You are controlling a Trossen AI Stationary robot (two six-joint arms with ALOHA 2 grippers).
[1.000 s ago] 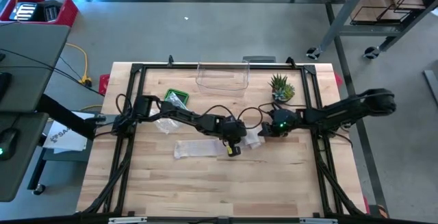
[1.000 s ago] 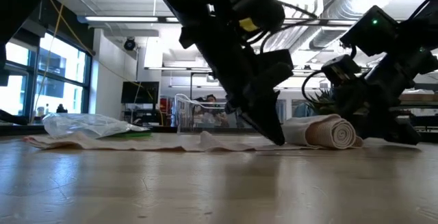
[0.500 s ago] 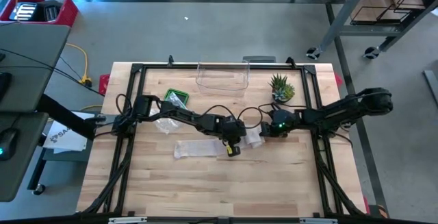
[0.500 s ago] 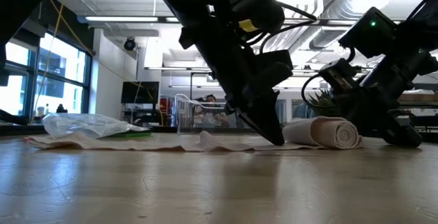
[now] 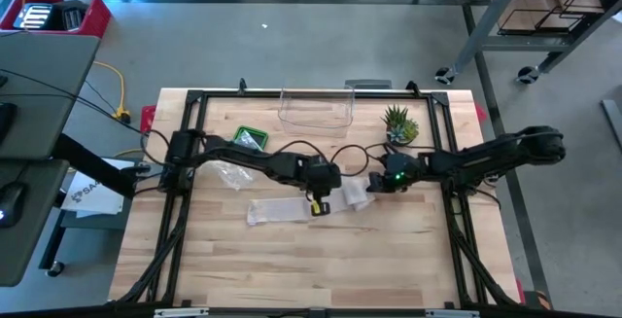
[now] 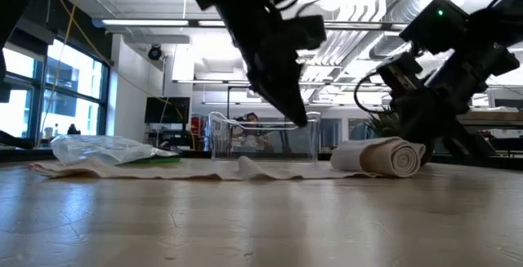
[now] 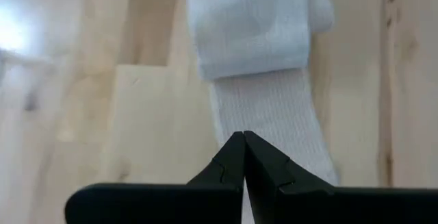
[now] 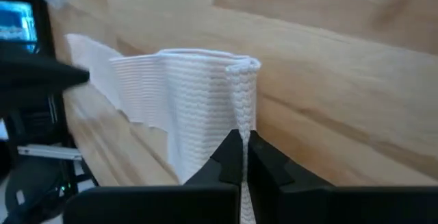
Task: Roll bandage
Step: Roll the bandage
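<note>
A white bandage lies across the table's middle. Its flat strip runs toward the left, and its rolled part rests on the wood at the right end. My left gripper is shut and hangs above the strip just left of the roll, touching nothing; its wrist view shows the strip and roll below its tips. My right gripper is shut on the bandage at the roll's right end. My right gripper pinches a thin upright edge of the bandage between its two fingertips, at the roll's right end. The fingers slant down from the table's right side. The ribbed cloth bulges beside the pinch, and the roll's underside stays on the table.
At the far edge stand a clear plastic box and a small potted plant. A green packet and a crumpled clear wrapper lie at the left. Black frame rails run along both table sides.
My left gripper, still shut, has risen off the bandage strip and drawn a little toward the table's left. My right gripper has shut at the roll's right end. The roll has shifted slightly; the flat strip has stayed put.
</note>
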